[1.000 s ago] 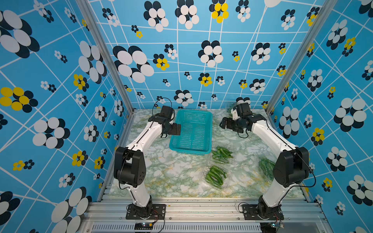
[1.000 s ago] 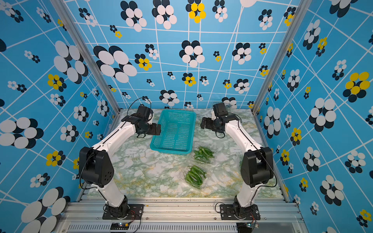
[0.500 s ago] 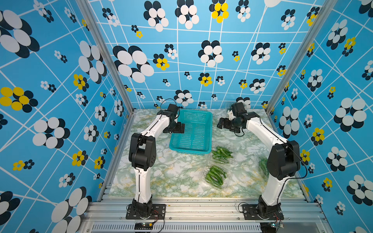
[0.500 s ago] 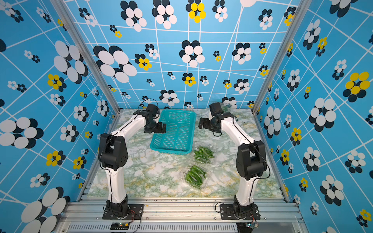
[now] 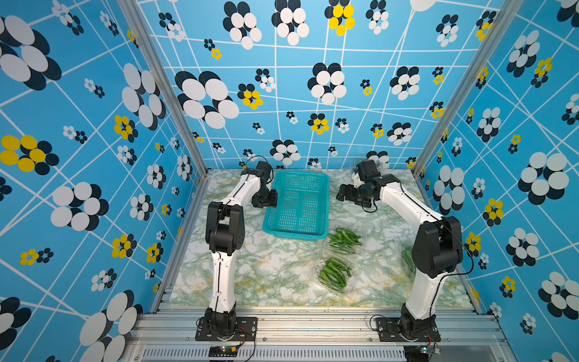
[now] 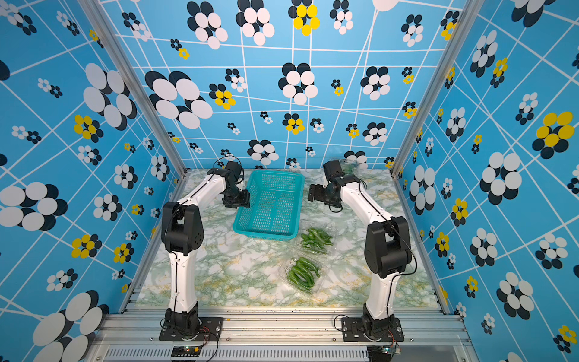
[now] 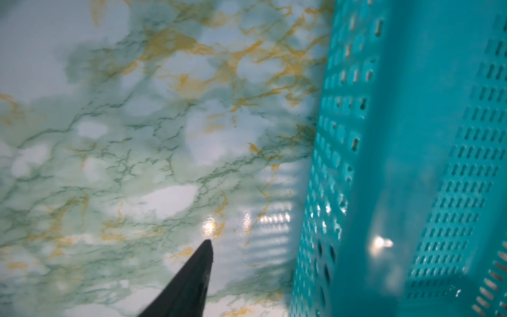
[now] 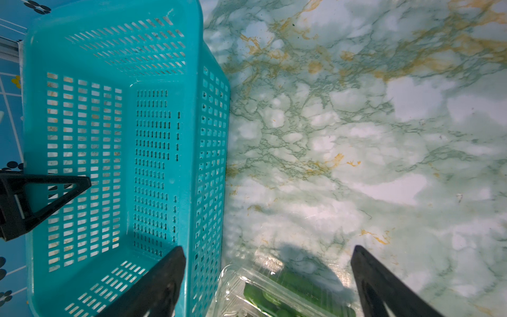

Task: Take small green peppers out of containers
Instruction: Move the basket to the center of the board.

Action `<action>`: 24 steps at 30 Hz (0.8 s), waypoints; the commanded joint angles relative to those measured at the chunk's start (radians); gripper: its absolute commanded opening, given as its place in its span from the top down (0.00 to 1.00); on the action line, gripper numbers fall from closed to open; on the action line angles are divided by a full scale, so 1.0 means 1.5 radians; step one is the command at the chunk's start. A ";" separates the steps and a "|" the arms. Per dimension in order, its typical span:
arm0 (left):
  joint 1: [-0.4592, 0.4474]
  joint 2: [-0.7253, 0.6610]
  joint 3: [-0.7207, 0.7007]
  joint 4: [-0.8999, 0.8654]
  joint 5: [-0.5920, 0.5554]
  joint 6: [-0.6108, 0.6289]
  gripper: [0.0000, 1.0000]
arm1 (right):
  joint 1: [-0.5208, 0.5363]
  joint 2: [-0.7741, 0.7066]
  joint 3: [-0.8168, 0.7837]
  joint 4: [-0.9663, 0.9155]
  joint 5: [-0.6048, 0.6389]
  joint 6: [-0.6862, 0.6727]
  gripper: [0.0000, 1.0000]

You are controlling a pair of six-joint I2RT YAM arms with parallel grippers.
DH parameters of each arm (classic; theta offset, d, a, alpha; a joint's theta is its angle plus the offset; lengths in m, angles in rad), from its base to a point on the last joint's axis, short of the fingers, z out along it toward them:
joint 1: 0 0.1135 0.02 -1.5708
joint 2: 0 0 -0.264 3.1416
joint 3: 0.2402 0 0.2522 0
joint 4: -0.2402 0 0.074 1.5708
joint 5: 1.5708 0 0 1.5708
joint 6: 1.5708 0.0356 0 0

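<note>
Two clear containers [image 5: 344, 240] [image 5: 336, 275] lie shut on the marble table, each packed with small green peppers [image 6: 315, 238] [image 6: 301, 273]. A third container [image 5: 407, 258] shows green behind my right arm. My left gripper [image 5: 265, 200] [image 7: 267, 244] straddles the left wall of the teal basket [image 5: 297, 230]. One of its fingers [image 7: 192, 280] hangs outside, a gap away from the wall. The other finger [image 8: 41, 203] is inside the basket. My right gripper [image 5: 343, 192] [image 8: 267, 248] hovers open, right of the basket, above the nearest container [image 8: 274, 293].
The teal basket [image 8: 208, 137] stands at the back middle with nothing in it. Blue flowered walls close in the table on three sides. A metal rail [image 5: 313, 316] runs along the front edge. Bare marble [image 5: 250, 272] lies at the front left.
My left gripper has moved down at the basket's left wall and its jaws have narrowed. Both elbows have risen. The right gripper has shifted slightly towards the basket.
</note>
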 commanded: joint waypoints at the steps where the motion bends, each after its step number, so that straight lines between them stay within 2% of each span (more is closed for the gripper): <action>1: 0.008 0.016 0.018 -0.029 0.005 0.014 0.50 | 0.007 -0.005 0.008 0.005 0.001 0.003 0.04; 6: 0.019 0.021 0.030 -0.056 -0.015 0.033 0.68 | 0.011 -0.005 0.003 0.007 0.005 0.006 0.04; 8: 0.027 0.023 0.034 -0.075 -0.025 0.039 0.72 | 0.011 -0.006 -0.003 0.010 0.006 0.008 0.04; 13: 0.066 -0.002 -0.001 -0.072 -0.041 0.034 0.75 | 0.015 -0.004 -0.016 0.018 0.008 0.012 0.03; 24: 0.220 -0.057 -0.081 -0.042 0.028 0.066 0.76 | 0.026 -0.005 -0.016 0.020 0.009 -0.006 0.02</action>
